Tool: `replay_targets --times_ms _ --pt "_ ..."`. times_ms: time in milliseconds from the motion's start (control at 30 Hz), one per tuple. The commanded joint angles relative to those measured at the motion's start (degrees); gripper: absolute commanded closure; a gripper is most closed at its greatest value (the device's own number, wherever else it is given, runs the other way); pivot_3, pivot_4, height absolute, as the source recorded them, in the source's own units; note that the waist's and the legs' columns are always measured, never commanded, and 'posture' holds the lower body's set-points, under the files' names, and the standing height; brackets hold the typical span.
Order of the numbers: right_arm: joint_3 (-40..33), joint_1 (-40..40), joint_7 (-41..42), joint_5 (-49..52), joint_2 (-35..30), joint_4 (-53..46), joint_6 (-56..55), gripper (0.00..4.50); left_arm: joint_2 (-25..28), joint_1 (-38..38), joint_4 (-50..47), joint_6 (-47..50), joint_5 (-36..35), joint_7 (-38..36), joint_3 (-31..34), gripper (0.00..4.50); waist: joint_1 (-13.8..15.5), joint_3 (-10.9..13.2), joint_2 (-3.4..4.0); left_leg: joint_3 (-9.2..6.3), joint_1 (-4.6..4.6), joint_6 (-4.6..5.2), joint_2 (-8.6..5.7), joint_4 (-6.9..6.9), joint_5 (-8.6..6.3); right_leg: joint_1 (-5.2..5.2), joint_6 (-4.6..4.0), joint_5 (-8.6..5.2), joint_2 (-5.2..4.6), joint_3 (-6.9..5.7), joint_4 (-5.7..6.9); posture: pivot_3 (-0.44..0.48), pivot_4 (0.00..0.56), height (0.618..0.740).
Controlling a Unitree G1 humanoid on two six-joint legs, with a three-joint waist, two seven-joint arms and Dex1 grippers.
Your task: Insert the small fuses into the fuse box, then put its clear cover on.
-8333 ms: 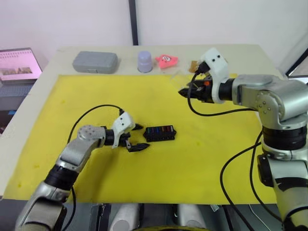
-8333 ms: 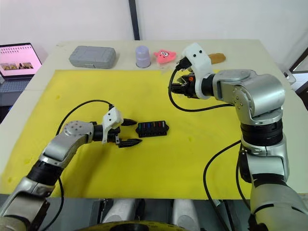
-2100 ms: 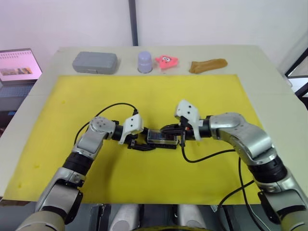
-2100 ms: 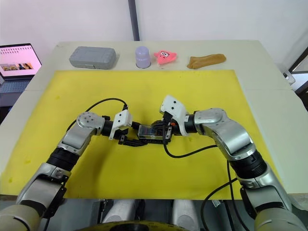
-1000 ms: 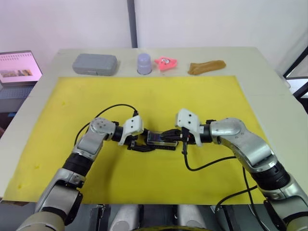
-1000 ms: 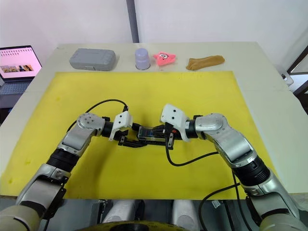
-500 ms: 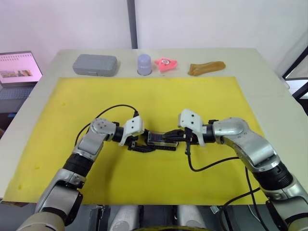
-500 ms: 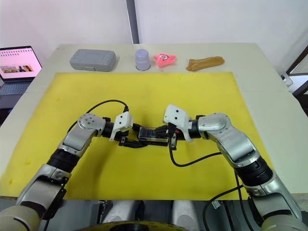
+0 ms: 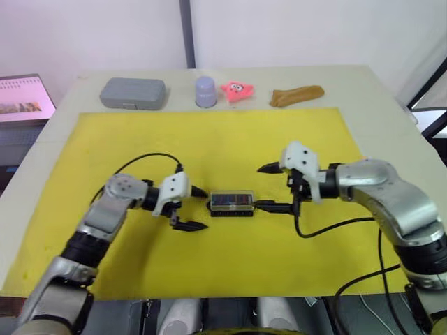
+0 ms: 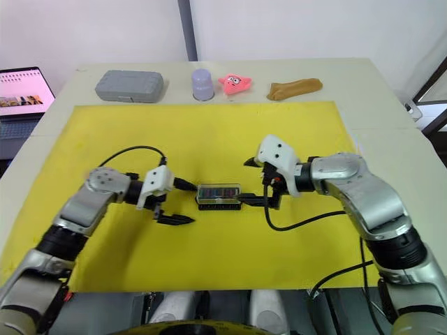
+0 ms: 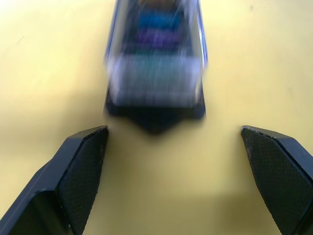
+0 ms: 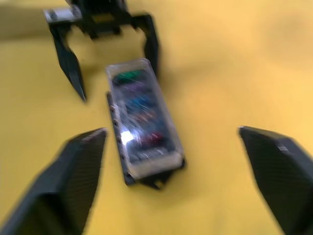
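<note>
Left eye view: one fuse box [image 9: 232, 202] lies near the middle of the yellow mat [image 9: 209, 139], with a row of small fuses [image 9: 231, 199] seated in its slots; their number is too small to count here. The clear cover [image 9: 232, 198] sits on top of it. Along the far table edge stand four things: one grey case [image 9: 133, 92], one lavender cup [image 9: 205, 91], one pink toy [image 9: 237, 89] and one brown object [image 9: 297, 95]. The left gripper [image 9: 192, 207] and right gripper [image 9: 268, 187] flank the box, both spread wide and holding nothing.

Left wrist view: the box, under its cover, lies just beyond the two wide-apart fingers [image 11: 80, 171]; teal, purple and blue fuses show.

Right wrist view: the covered box [image 12: 142, 120] lies between two wide fingers [image 12: 73, 181], with green, purple, blue and red fuses inside.
</note>
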Motion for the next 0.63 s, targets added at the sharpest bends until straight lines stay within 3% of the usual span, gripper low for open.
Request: replay_targets --times_ms 33,200,400,633 --pt "-3.80 0.55 1.97 1.64 -3.32 -3.11 -0.73 0.01 3.47 0.50 -4.53 3.71 -3.60 -0.34 4.47 0.00 0.20 0.06 0.00 0.00 -0.01 0.00 0.00 0.00 0.00 0.00 0.00 0.00 -0.01 0.00 0.00 0.000 0.150 0.740" --pt "-7.08 3.82 5.43 1.46 -10.12 -3.37 -2.96 0.01 9.23 0.40 -9.43 10.86 -9.03 -0.32 10.73 0.00 0.65 0.39 -0.10 0.00 -0.08 0.02 -0.05 0.06 -0.01 0.04 0.01 0.00 -0.07 0.00 -0.04 0.000 0.150 0.740" --pt "-16.34 13.00 11.80 2.68 -19.72 -5.02 -5.81 0.01 20.04 4.20 -13.62 17.35 -13.78 -2.16 19.34 0.00 0.52 0.78 0.02 0.03 -0.16 0.04 -0.03 0.04 -0.02 -0.07 0.02 0.01 -0.06 -0.01 -0.04 0.000 0.150 0.740" --pt "-21.69 17.57 12.93 3.93 -22.17 -6.59 -6.06 0.01 23.23 8.45 -13.99 16.17 -14.63 -2.71 21.52 0.00 0.21 0.96 0.03 0.07 -0.12 0.04 -0.01 0.03 -0.02 -0.03 0.03 0.01 -0.06 -0.01 -0.04 0.000 0.150 0.740"
